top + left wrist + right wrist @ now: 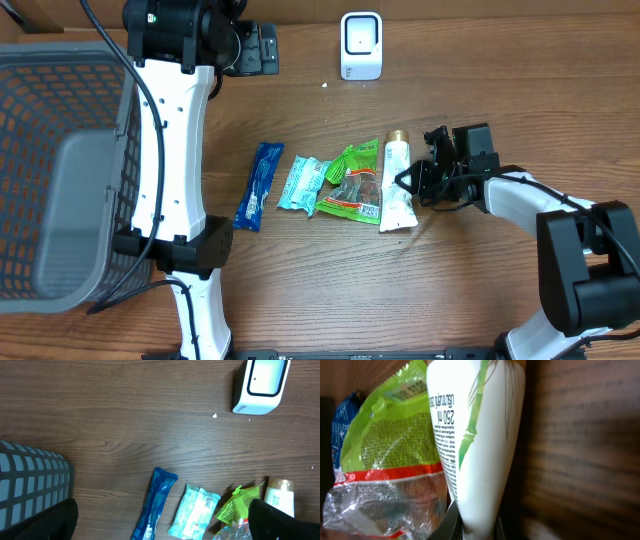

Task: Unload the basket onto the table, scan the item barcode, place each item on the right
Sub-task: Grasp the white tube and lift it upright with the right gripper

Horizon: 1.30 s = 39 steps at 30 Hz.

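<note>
Right wrist: white tube (480, 435) fills the middle of the shot, its middle pinched between the right gripper (410, 183) fingers (449, 524), so that hand is clamped on the tube; printed text and a green bamboo graphic face the lens, no barcode visible from here. Overhead: tube lies flat on the wooden table (480, 290), gold cap pointing away from the robot, right gripper coming in from its outer side at about mid-length. Directly past the tube from the right hand, touching it, is a green snack bag (352, 185) with a clear lower half; further out the same way a pale teal packet (303, 182), overlapped by the bag's edge, then a blue packet (258, 186) just beside that one, slightly apart. White scanner (361, 45) stands at the far edge of the table, well apart from the right hand, beyond and a bit to the left of it. Left gripper (250, 48) sits up at the far side, level with the scanner and to its left; left wrist view shows its fingers (50, 522) spread wide at both lower corners, nothing between them, hand released. Grey mesh basket (60, 170) sits on the outer side of the left arm
</note>
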Tool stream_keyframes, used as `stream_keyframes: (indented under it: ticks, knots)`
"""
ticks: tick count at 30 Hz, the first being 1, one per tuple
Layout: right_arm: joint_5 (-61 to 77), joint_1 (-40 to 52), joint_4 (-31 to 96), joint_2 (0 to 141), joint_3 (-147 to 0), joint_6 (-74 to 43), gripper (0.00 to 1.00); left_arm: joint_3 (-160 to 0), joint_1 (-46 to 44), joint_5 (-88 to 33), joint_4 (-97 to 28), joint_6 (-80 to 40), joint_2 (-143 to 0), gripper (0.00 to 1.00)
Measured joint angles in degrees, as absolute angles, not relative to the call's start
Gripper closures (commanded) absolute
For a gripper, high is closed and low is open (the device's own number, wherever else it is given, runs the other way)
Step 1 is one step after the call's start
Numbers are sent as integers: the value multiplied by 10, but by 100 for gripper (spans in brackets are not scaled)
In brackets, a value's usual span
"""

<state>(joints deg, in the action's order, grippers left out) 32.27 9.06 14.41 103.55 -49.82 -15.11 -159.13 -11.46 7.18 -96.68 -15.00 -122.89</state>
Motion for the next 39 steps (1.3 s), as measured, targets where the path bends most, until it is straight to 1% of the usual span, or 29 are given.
stream_keyframes:
  ticks: [3,7,10,16,21,29,33,39]
  knots:
    - [344,75,239,1035,-528,-142,92,-1591,-115,72,-967,-150,-1229,0]
    - [356,51,376,1036,-576,-102,96,-1591,-115,72,-967,-150,-1229,0]
    - [351,44,472,1036,-628,-75,96,-1591,-115,72,-967,-150,-1229,0]
    - [351,50,580,1014,-752,-32,96,-1591,-115,72,-967,-150,-1229,0]
    - [402,55,596,965,-821,-21,96,-1591,-115,72,-967,-150,-1229,0]
    - [530,57,575,930,-836,-19,96,-1591,-115,72,-967,-150,-1229,0]
    - [565,58,532,930,-836,-35,96,-1591,-115,72,-967,-150,-1229,0]
    - [583,58,479,930,-836,-70,96,-1591,-115,72,-967,-150,-1229,0]
